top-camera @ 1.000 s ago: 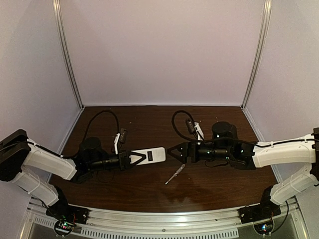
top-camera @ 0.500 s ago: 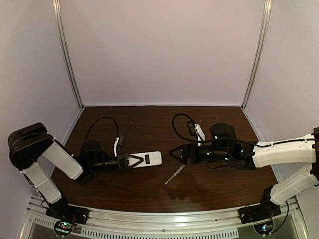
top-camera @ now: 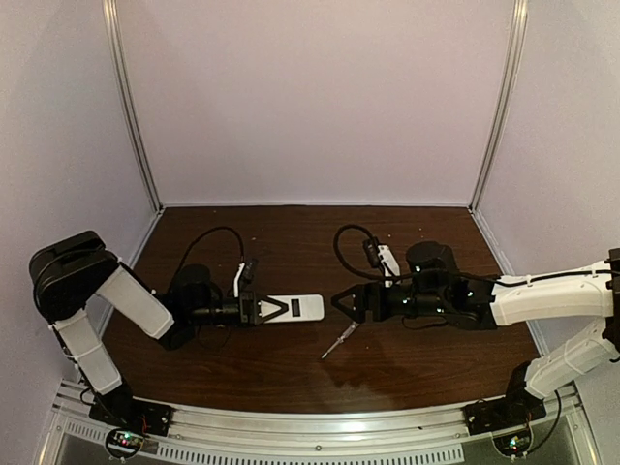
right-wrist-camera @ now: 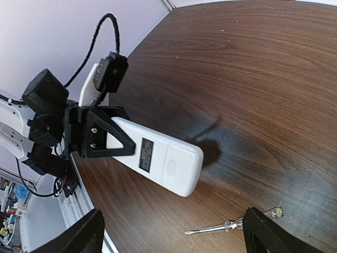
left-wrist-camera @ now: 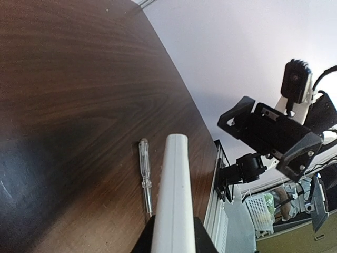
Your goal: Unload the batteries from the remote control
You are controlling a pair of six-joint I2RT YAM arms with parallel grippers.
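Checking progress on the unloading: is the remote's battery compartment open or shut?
Shut. In the right wrist view the remote control shows a white back, cover seated flush, no cavity exposed.

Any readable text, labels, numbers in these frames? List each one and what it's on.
Dark label on the back of the remote control: small print, too blurred to read.
Faint oval mark next to that label: no characters can be made out.
Screwdriver: no text visible.
Nothing else in any view is legible.
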